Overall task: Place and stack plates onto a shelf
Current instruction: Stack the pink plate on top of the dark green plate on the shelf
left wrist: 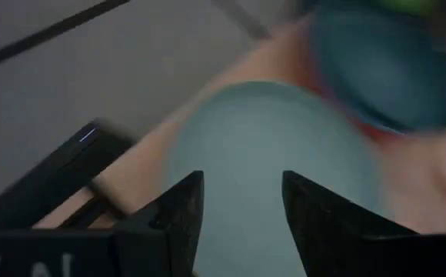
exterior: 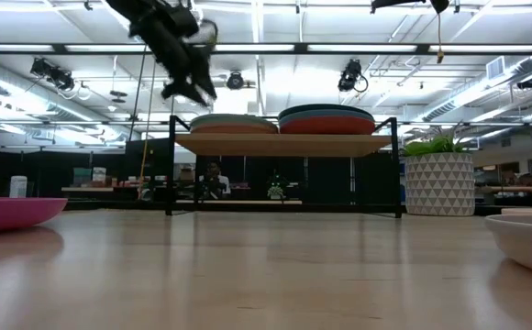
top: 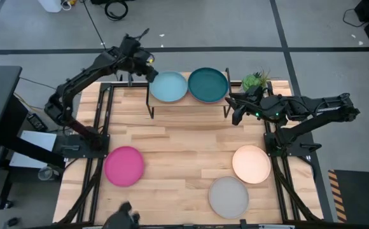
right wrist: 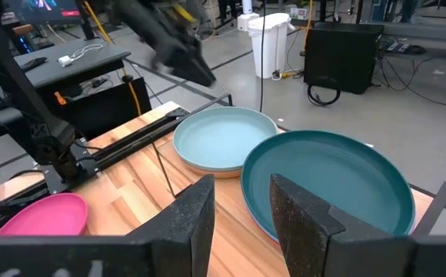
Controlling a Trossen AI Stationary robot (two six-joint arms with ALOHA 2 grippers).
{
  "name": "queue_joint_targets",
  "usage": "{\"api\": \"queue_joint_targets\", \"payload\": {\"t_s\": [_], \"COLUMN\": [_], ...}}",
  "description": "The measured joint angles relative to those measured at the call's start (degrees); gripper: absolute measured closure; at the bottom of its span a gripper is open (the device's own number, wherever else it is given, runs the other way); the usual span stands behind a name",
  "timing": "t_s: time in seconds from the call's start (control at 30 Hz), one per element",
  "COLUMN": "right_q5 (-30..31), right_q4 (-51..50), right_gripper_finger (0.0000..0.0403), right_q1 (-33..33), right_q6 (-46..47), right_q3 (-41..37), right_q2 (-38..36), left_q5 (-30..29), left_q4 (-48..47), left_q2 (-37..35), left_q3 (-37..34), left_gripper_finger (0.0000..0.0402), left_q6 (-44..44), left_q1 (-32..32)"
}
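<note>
Hovering our left gripper (top: 151, 72), fingers spread and empty, just beside the aqua plate (top: 168, 86) stacked on the shelf (top: 187, 104), we are judging this placement done; next we are needing the magenta plate (top: 124, 166), well in front of it.

Aqua plate (top: 168, 86), teal plate (top: 208, 84)

Grey taped floor (top: 235, 25), ceiling strip lights (exterior: 275, 48), white bin (right wrist: 270, 46).
</note>
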Motion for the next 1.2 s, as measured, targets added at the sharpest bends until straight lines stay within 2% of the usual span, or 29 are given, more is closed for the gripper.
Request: {"api": "queue_joint_targets", "payload": {"t_s": [0.13,0.2,0.37,0.6,0.7,0.9,1.2], "right_q5": [0.0,0.0,0.4,0.8,0.8,0.4,0.4], "right_q4": [0.0,0.0,0.0,0.0,0.0,0.0,0.4], "right_gripper_finger": [0.0271,0.0271,0.0271,0.0271,0.0271,0.0271,0.0271], "right_q1": [0.0,0.0,0.0,0.0,0.0,0.3,0.3], "right_q6": [0.0,0.1,0.0,0.0,0.5,1.3,1.1], "right_q3": [0.0,0.0,0.0,0.0,0.0,0.0,0.0], "right_q2": [0.0,0.0,0.0,0.0,0.0,0.0,0.0], "left_q5": [12.8,14.5,12.8,11.5,10.9,3.4,1.0], "left_q4": [-8.6,-13.9,-22.0,-19.6,-14.6,-6.4,-5.9], "left_q2": [-5.7,-8.3,-12.7,-16.7,-17.8,-17.6,-17.6], "left_q3": [0.2,-0.3,-5.8,-22.9,-31.0,-41.2,-40.7], "left_gripper_finger": [0.0224,0.0229,0.0238,0.0247,0.0251,0.0259,0.026], "left_q6": [13.9,18.5,19.7,13.1,11.3,9.6,7.5], "left_q1": [-5.5,-10.2,-21.8,-33.0,-35.3,-37.0,-38.4]}}
